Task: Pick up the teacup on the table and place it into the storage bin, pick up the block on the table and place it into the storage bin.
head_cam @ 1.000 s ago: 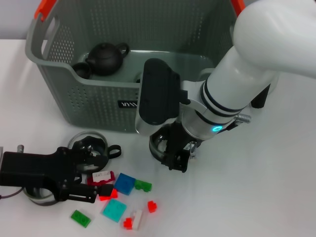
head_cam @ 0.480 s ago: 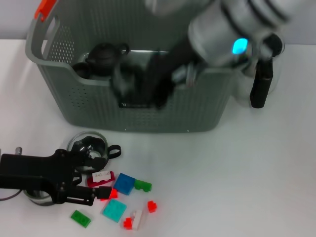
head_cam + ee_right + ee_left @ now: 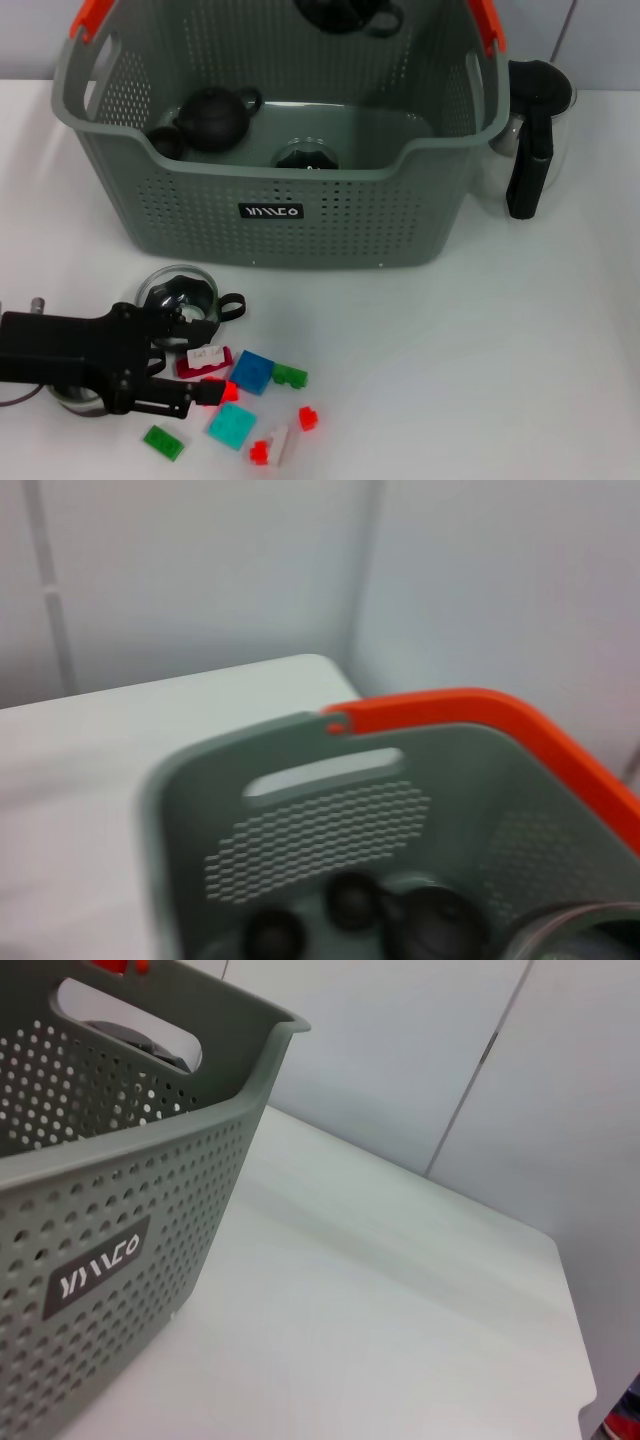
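**Teacup gone from the bench as right arm swings up over the storage bin**

Teacup pickup spot in front of the storage bin (image 3: 330, 215) now lies bare. A second ago my right arm filled that patch of bench (image 3: 480, 350), low over a round glass cup. Half a second ago it was a blur sweeping up across the bin's front wall. Now only the teacup shows at the top edge of the head view, above the bin's far side, held in the right claw (image 3: 342, 10). The claw is still clenched.

A glass teacup (image 3: 305, 157) sits on the bin floor near the front wall, beside a dark teapot (image 3: 212, 115). It is not the cup just lifted. The right wrist view looks down into the bin from above its orange-handled end, so I judge the teacup leg to be still short of the drop.

My left claw (image 3: 183, 366) has barely stirred at the near left of the bench. It is spread wide, gripping nothing, with a maroon block (image 3: 205, 358) between its fingers and a red block (image 3: 212, 391) at the lower fingertip. A second glass cup (image 3: 180, 292) stands just behind it. The block leg is not yet done.
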